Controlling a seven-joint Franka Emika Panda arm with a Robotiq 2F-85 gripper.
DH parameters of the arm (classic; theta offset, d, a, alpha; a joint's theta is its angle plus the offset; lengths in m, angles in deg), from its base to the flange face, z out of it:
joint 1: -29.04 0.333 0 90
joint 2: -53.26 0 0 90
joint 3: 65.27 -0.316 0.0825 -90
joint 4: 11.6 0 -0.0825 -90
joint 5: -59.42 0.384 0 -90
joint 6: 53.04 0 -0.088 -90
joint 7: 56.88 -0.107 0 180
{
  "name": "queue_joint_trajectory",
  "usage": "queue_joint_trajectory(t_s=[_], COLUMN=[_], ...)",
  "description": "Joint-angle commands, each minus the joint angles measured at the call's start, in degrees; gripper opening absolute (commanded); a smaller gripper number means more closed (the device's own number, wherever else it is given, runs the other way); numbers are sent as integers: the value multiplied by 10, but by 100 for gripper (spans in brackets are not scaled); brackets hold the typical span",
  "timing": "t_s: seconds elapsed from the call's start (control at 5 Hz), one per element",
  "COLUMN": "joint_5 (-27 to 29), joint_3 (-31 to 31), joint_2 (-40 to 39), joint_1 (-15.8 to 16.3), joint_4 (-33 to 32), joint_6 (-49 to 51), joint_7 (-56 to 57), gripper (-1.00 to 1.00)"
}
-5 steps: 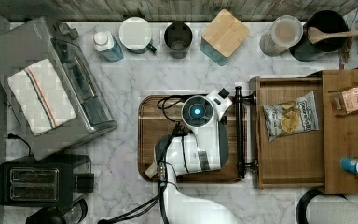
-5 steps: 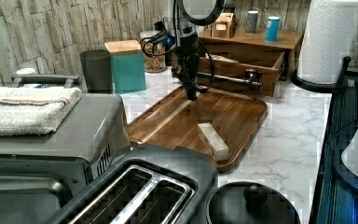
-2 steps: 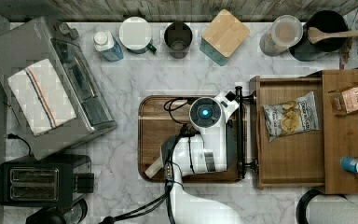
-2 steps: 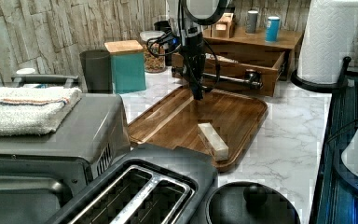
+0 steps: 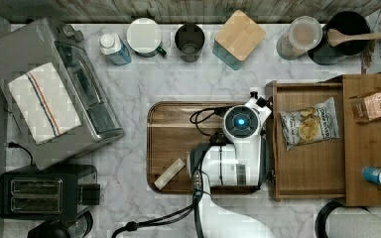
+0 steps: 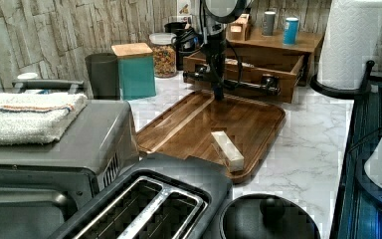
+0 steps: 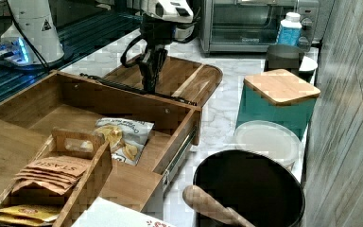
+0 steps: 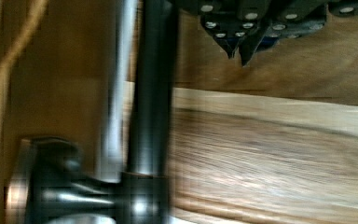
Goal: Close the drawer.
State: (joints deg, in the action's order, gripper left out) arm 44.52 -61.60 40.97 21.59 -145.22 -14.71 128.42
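The drawer (image 5: 307,168) stands pulled out from the wooden cabinet at the top view's right, with a chip bag (image 5: 308,123) inside. Its long black bar handle (image 5: 268,148) faces the dark wooden board (image 5: 178,134). My gripper (image 5: 248,124) hangs over the board's edge just beside the handle. In the wrist view the fingertips (image 8: 233,46) are pressed together with nothing between them, and the handle bar (image 8: 151,93) runs close beside them. The left view has the gripper (image 6: 218,94) low in front of the drawer (image 6: 278,69). The right view puts the gripper (image 7: 150,87) right behind the drawer's front wall (image 7: 99,101).
A pale stick (image 5: 170,173) lies on the board. A toaster oven (image 5: 54,94) and a toaster (image 5: 39,191) fill the top view's left. Jars and a teal canister (image 5: 239,32) line the back wall. The cabinet top (image 5: 372,148) carries a tea box and a blue bottle.
My gripper has moved across the board toward the drawer handle, to the top view's right. The drawer itself has not shifted.
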Motion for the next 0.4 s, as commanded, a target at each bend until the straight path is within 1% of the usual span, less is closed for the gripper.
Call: queue_joint_trajectory(t_s=[0.2, 0.4], joint_5=[-49, 86], joint_3=[63, 44], joint_2=[26, -12], joint_1=[-73, -119], joint_4=[1, 70], joint_6=[-131, -80], joint_7=[40, 129], gripper=[-100, -100])
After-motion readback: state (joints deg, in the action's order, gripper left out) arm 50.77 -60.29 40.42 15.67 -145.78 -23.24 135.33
